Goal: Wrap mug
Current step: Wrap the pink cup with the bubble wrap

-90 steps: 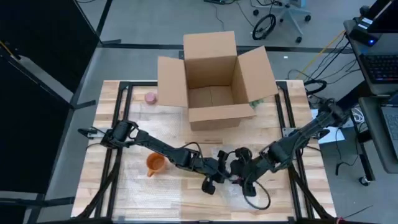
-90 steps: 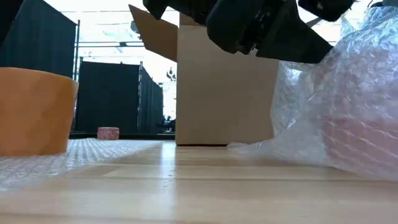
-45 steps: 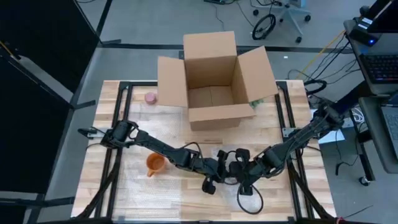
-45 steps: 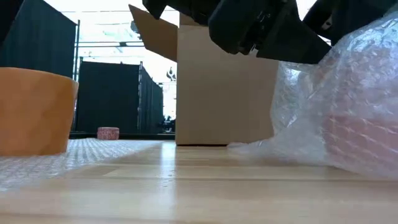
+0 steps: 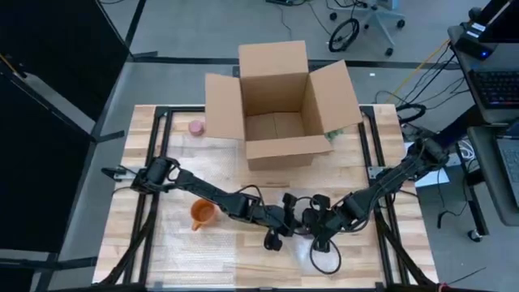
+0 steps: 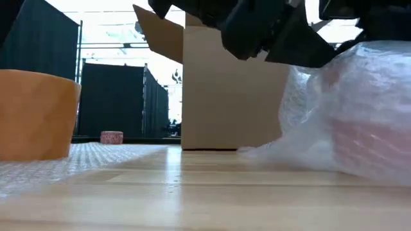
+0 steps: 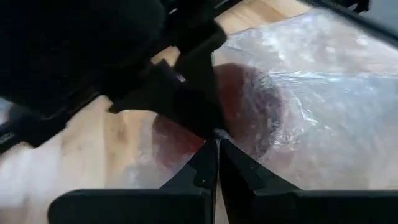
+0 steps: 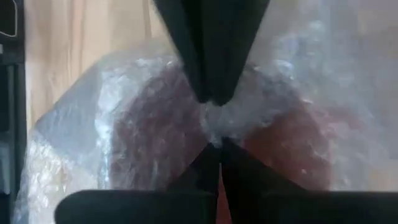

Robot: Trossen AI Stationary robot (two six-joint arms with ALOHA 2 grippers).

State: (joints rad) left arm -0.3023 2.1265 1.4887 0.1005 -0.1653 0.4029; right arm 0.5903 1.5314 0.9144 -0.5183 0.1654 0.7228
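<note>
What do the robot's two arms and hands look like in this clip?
Both arms are dark, slim and jointed, with loose black cables looping near the wrists. The left hand and right hand each end in two flat black tapered fingers. No markings show.

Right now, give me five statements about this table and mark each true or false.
1. The cardboard box stands open. True.
2. The orange mug sits inside the box. False: it stands on the table, left of both grippers.
3. Both grippers meet at the bubble wrap, which covers a reddish object. True.
4. The left gripper has its jaws wide apart. False: they are shut on the wrap.
5. The right gripper hangs high above the box. False: it is down at the wrap.
</note>
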